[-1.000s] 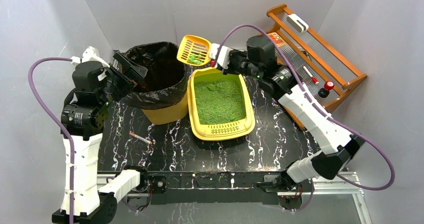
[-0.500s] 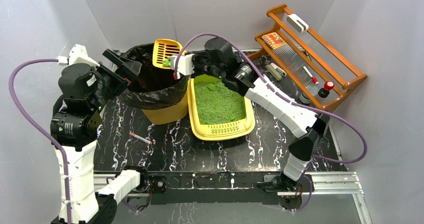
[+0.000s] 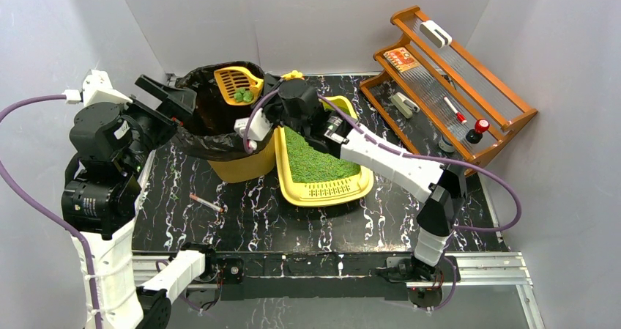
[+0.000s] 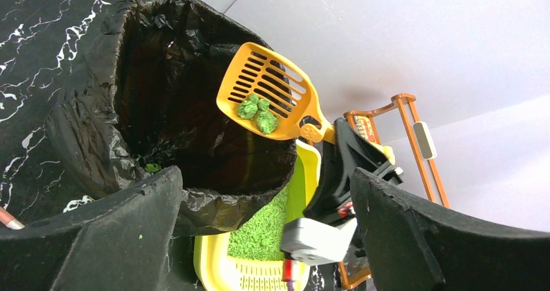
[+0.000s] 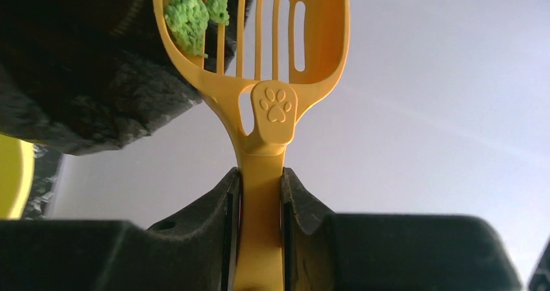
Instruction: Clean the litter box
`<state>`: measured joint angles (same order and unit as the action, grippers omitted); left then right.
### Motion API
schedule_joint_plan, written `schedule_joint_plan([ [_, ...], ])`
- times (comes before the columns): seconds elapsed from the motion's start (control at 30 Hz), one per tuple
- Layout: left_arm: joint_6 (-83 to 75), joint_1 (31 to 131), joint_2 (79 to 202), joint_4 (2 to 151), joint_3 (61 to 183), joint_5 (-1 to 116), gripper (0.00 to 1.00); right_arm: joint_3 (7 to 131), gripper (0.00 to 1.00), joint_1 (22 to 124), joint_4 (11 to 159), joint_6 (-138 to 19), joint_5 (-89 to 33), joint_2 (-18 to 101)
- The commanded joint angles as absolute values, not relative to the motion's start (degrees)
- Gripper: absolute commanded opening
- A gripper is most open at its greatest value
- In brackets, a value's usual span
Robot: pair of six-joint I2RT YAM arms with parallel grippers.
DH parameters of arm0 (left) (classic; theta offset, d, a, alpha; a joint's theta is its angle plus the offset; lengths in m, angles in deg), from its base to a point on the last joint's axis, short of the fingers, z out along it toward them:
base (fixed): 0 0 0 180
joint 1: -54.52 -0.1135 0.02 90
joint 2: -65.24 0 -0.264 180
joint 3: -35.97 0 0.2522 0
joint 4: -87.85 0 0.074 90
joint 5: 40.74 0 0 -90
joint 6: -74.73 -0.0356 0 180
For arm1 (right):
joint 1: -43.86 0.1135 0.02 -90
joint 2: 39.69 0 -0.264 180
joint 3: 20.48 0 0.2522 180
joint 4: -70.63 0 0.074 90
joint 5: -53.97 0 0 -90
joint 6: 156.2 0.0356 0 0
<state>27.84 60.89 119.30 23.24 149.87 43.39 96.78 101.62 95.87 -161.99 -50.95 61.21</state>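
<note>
The litter box (image 3: 326, 190), a yellow tray of green litter, lies on the table right of a yellow bin (image 3: 245, 169) lined with a black bag (image 3: 209, 140). My right gripper (image 3: 275, 84) is shut on the handle of an orange slotted scoop (image 3: 232, 81). The scoop hangs over the bin's mouth with green clumps (image 3: 244, 94) on it. In the right wrist view both fingers (image 5: 298, 197) press the scoop handle (image 5: 261, 174). My left gripper (image 3: 165, 96) stands open and empty at the bin's left rim. Its wrist view looks over the bag (image 4: 84, 122) to the scoop (image 4: 275, 83) and litter box (image 4: 211, 268).
A wooden rack (image 3: 505, 98) with small items stands at the back right. A thin pen-like stick (image 3: 206, 202) lies on the marbled table in front of the bin. Grey walls close in the left, back and right sides.
My right arm has swung left, carrying the loaded scoop from above the litter box's far end to over the bin. My left arm has drawn back leftward, still open.
</note>
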Motion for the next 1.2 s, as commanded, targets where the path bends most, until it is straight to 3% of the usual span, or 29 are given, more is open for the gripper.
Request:
schedule_joint_plan([
  [0.0, 27.4, 61.1, 119.0, 23.1, 150.7, 41.8, 0.98, 92.0, 0.00, 102.1, 82.0, -177.3, -53.1, 58.0],
  [0.47, 27.1, 61.2, 118.3, 24.0, 147.9, 41.7, 0.98, 82.9, 0.00, 102.5, 69.5, -190.2, -48.3, 54.2],
  [0.73, 26.7, 61.2, 118.3, 24.1, 147.7, 41.6, 0.98, 83.6, 0.00, 102.5, 69.8, -194.2, -46.6, 53.4],
  [0.93, 26.6, 61.3, 118.2, 24.4, 147.0, 41.6, 0.98, 86.3, 0.00, 102.9, 73.0, -189.7, -48.3, 53.7],
  [1.17, 26.6, 61.4, 118.6, 24.6, 146.1, 42.0, 0.98, 95.4, 0.00, 103.0, 88.1, -171.8, -52.6, 55.8],
])
